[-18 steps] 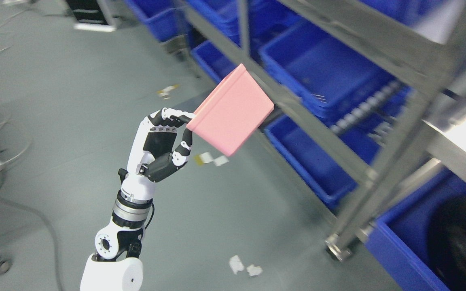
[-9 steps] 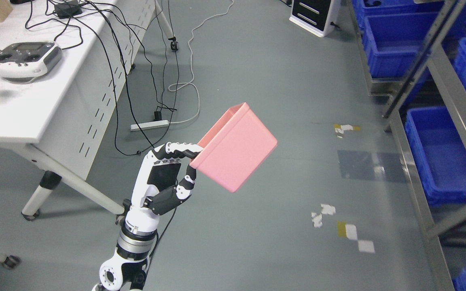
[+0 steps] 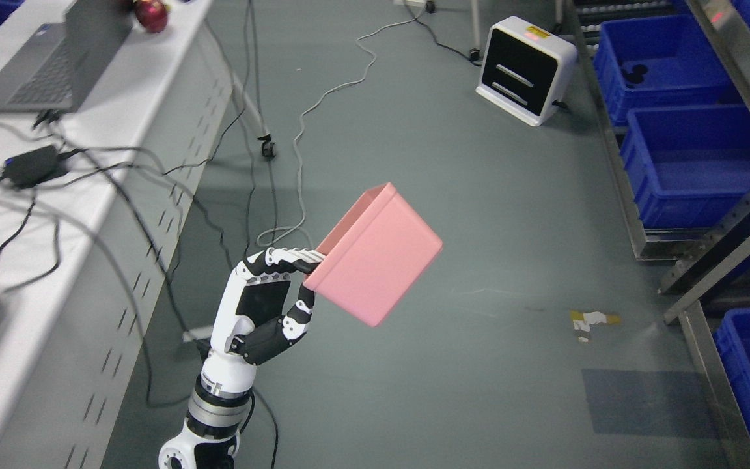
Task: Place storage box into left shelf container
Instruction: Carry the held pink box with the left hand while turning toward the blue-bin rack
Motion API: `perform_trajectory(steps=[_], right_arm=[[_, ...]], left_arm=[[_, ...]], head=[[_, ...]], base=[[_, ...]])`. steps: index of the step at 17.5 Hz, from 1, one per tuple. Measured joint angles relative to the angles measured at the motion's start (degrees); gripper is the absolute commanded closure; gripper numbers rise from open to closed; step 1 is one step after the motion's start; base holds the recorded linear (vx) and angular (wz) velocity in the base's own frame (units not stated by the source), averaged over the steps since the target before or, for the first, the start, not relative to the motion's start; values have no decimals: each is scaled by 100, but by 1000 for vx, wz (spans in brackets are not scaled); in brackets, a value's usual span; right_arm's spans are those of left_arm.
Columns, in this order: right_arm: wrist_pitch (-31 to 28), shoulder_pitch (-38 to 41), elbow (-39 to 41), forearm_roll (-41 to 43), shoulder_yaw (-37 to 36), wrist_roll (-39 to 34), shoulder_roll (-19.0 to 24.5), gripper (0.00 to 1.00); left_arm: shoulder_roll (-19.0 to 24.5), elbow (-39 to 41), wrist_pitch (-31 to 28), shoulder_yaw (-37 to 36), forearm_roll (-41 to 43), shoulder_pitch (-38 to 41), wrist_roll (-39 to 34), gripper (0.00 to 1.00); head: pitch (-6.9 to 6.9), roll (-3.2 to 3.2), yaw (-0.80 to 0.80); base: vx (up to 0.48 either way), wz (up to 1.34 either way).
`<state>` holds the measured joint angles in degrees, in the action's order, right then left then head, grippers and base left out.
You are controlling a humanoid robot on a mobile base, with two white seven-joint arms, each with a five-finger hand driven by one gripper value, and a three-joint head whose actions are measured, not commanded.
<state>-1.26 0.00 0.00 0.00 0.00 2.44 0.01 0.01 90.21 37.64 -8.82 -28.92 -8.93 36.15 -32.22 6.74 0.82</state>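
The left hand pinched the rim of the pink box, fingers closed over the wall, so the box hung tilted above the floor, up and right of the hand. Blue bins stood well apart, far right.

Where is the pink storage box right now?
Head view, centre: the pink storage box is held tilted above the floor by the left hand, left of the blue shelf bins.

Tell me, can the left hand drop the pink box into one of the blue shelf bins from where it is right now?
Probably not yet. The left hand holds the pink box by its rim over open floor, and the blue bins sit well off to the right.
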Motion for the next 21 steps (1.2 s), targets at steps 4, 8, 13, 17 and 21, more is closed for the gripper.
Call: perform_trajectory(steps=[4,8,13,17,21], right_arm=[[0,-2,0,0,0,0,0,0],[0,-1,0,0,0,0,0,0],[-1,1,0,0,0,0,0,0],[-1,1,0,0,0,0,0,0],[-1,2,0,0,0,0,-1,0]], left_arm=[[0,-6,24,-37,0,184,30,98],[0,-66,28,-87,3,400,40,98],[-1,-240,32,-153,19,705,52,98],[-1,-536,58,-165,140,806,227,98],[-2,-855,-218,-42,501,634,277,98]], head=[[-1,0,0],[-2,0,0],[-2,0,0],[-2,0,0],[-3,0,0]], base=[[668,-704],[593,-1064],[420,-1337],[344,-1225],[259,-1011]])
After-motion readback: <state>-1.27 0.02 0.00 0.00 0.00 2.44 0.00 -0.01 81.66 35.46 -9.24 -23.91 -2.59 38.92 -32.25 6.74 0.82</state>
